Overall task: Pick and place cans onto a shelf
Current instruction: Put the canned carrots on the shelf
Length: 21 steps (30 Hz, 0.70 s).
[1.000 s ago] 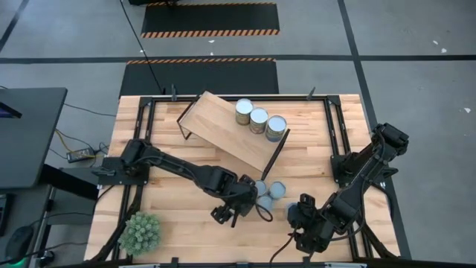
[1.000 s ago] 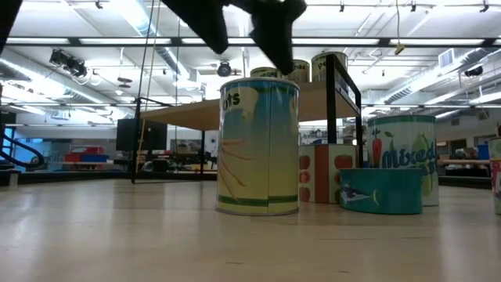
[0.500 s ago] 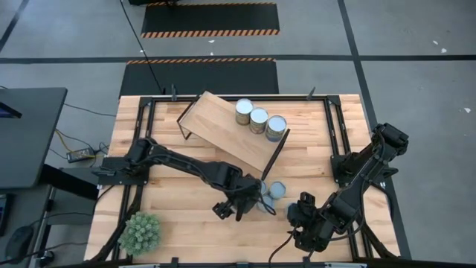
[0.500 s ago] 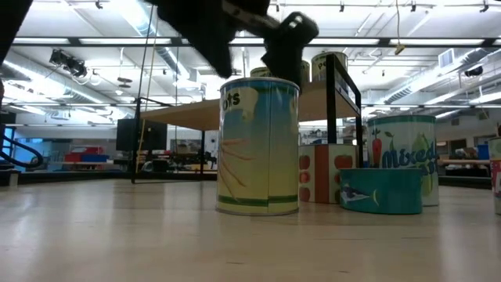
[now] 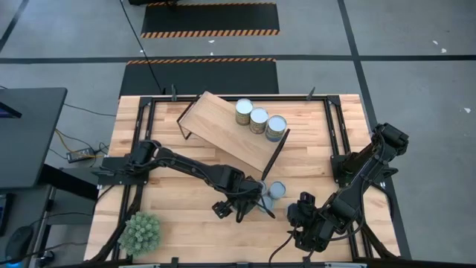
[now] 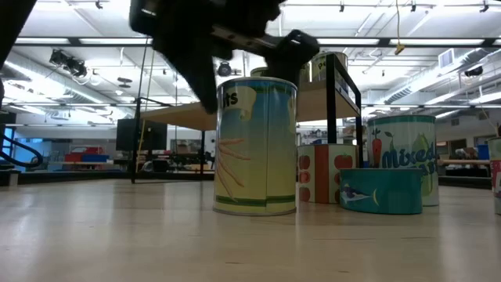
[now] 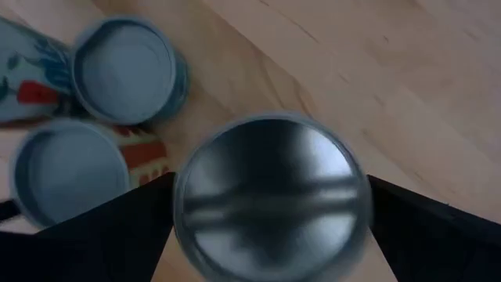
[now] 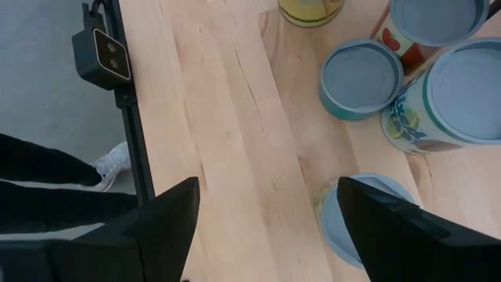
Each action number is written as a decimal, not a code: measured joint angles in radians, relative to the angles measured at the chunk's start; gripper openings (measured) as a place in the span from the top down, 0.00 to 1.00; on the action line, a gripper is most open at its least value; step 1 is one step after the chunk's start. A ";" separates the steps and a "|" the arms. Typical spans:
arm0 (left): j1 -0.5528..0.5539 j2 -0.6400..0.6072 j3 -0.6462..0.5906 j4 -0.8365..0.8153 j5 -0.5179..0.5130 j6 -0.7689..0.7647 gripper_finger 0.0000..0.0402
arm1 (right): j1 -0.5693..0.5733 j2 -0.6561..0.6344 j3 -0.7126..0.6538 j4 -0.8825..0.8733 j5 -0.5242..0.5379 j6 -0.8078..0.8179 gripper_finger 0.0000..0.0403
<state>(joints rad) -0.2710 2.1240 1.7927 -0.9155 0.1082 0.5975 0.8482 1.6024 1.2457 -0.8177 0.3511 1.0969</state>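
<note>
From above, my left arm [image 5: 201,173] hides one of the cans [image 5: 277,191] on the table. One can [image 7: 270,200] looks blurry up close.

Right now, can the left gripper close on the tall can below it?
Probably yes. The left gripper is open with its fingers on either side of the tall can, and the neighbouring cans stand clear of it.
</note>
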 joint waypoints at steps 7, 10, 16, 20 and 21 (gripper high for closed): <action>-0.001 0.023 -0.001 -0.031 -0.029 0.009 0.06 | 0.000 0.000 0.000 -0.001 0.000 0.001 0.23; -0.001 0.027 -0.001 -0.026 -0.050 -0.014 0.14 | 0.000 0.000 0.000 -0.001 0.000 0.002 0.23; 0.000 0.027 -0.001 -0.027 -0.041 -0.069 0.26 | 0.000 0.000 0.000 -0.005 0.000 0.000 0.23; 0.005 0.001 0.000 -0.063 -0.014 -0.128 0.26 | 0.000 0.000 0.000 -0.009 -0.001 0.003 0.23; 0.009 -0.017 0.000 -0.077 -0.004 -0.145 0.26 | 0.000 0.000 0.000 -0.009 -0.001 0.003 0.23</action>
<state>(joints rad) -0.2619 2.1067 1.7924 -0.9920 0.1040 0.4522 0.8478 1.6024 1.2457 -0.8268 0.3504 1.1000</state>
